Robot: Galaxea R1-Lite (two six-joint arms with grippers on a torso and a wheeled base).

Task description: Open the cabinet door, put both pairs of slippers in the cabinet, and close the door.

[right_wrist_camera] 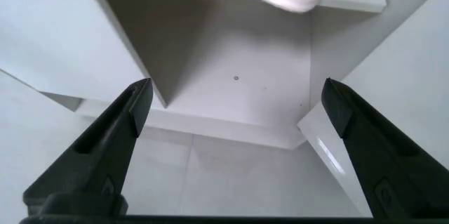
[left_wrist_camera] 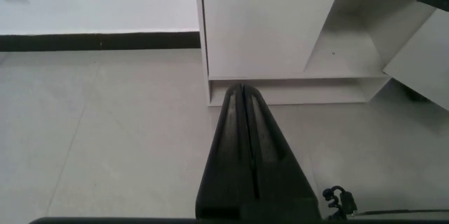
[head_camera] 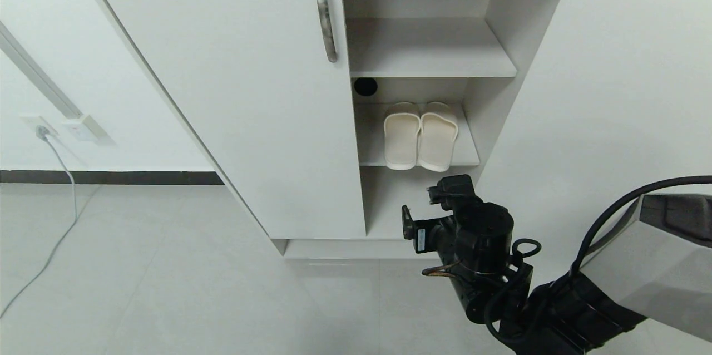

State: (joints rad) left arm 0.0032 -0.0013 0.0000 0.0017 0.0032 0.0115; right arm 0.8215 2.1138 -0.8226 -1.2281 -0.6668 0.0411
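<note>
Cream pair of slippers (head_camera: 401, 141) on the cabinet's middle shelf (head_camera: 471, 159), side by side and touching, heels at the shelf's front edge. Long axis runs front to back; toes look to point at the back wall. Right gripper (right_wrist_camera: 237, 90) just below, in front of the bottom compartment (head_camera: 389, 205), jaws wide, holding nothing. Left gripper (left_wrist_camera: 243, 94) low over the floor (left_wrist_camera: 105, 126), jaws pressed together, nothing between. Risks: heels seem to overhang the front edge slightly, so the right arm lifting could clip them and drag the pair off; the right door (head_camera: 589, 93) swinging shut could catch them too. Left door (head_camera: 233, 93) is closed, narrowing access
</note>
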